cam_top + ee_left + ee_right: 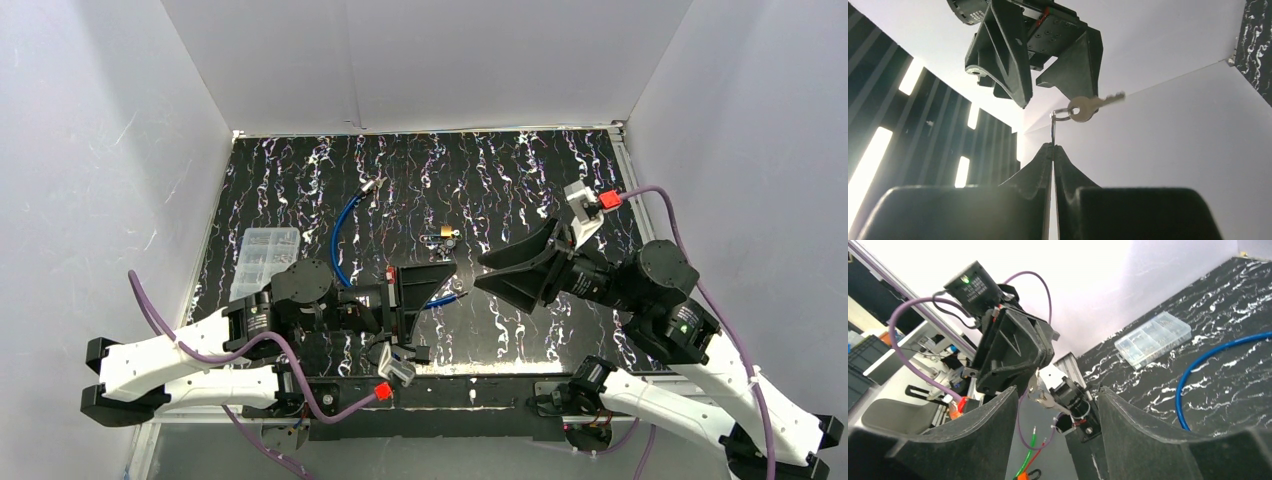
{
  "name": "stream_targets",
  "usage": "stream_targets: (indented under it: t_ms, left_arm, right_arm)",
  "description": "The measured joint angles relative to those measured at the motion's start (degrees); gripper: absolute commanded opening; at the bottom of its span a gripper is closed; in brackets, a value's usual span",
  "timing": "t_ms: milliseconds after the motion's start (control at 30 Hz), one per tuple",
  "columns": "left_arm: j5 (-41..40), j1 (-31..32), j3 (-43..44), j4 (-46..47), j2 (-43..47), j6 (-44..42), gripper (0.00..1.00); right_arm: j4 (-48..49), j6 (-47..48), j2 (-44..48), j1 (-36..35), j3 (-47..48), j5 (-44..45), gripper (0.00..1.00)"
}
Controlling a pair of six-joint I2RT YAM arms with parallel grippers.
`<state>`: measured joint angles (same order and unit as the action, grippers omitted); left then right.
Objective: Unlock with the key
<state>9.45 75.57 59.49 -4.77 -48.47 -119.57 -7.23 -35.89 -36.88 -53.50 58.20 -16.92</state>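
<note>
Key (1087, 106) hangs by its ring (1052, 128) from the closed left end effector (1053, 149); right end effector (478, 270), open, at its 3 o'clock.

White arm shells (165, 362), black joint housings (668, 265), purple cables (648, 187), red connector tabs (610, 199), black wedge-shaped fingers (528, 248).

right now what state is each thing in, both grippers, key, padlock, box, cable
left gripper: shut on the ring of the small silver key
small silver key: dangling, off the table
right gripper: open, empty, facing the key
small brass padlock: lying on the black marbled table, untouched
clear plastic box: flat on the table, lid seems closed
blue cable: loose on the table
</note>
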Motion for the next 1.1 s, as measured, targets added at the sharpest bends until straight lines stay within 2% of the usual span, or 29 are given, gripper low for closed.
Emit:
stream_targets:
  t_ms: [200,333,600,867,1100]
  left_arm:
    - [0.00,0.00,-1.27,1.85,0.03,0.00,0.00]
    - [0.00,0.00,-1.41,2.24,0.05,0.00,0.00]
    - [-0.58,0.00,-1.61,3.76,-0.01,-0.02,0.00]
    - [-0.70,0.04,-1.75,5.45,-0.15,-0.11,0.00]
    - [-0.72,0.04,-2.04,5.63,-0.17,-0.22,0.00]
  right_arm:
    - [8.52,-6.86,-1.44,4.65,-1.57,-6.87,0.49]
    - [12.97,-11.06,-4.59,6.64,-2.51,-11.52,0.44]
    - [15.71,-15.44,-7.37,7.62,-3.94,-17.28,0.32]
    - [15.89,-16.94,-7.02,8.69,-4.22,-18.85,0.52]
    - [13.18,-17.15,-3.97,14.17,-4.22,-17.58,0.55]
